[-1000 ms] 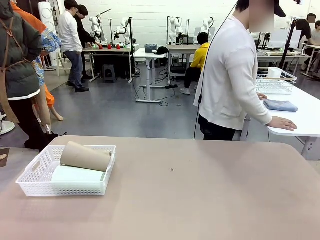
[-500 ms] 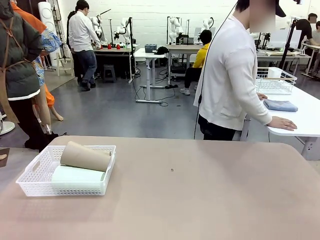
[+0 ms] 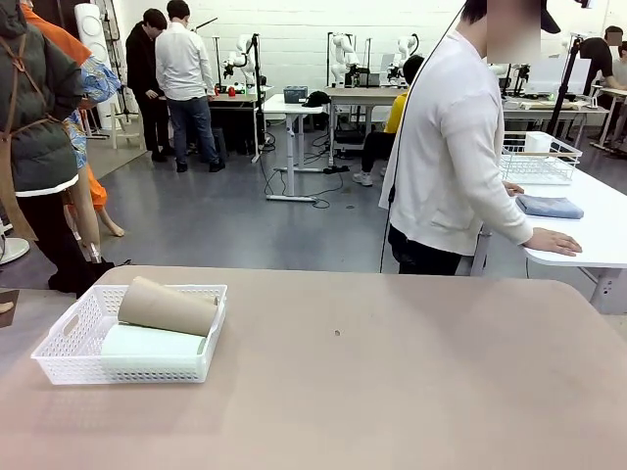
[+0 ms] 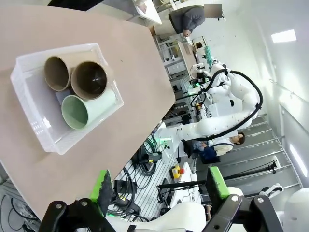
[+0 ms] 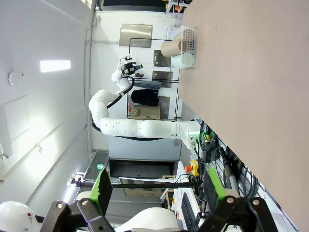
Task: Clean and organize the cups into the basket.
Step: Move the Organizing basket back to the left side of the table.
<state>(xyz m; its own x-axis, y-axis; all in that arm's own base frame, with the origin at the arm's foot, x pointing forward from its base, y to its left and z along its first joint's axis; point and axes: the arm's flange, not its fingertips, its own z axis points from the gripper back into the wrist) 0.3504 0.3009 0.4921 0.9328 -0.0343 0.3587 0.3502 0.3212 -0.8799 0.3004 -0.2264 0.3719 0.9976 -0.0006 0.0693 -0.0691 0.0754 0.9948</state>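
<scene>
left wrist view: three cups lying in white basket on desk; light, stiff, smooth, best pinched at rim. left tool and right tool apart, empty.

Two tan cups, one mint cup, one basket.

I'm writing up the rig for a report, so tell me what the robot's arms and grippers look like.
Each gripper is black with two fingers tipped in bright green pads: the left gripper and the right gripper look alike. In the right wrist view, the left arm is glossy white, built of rounded tubular segments with smooth joints, ending in a black wrist unit. Bundled black cables run beneath the table edge.
</scene>
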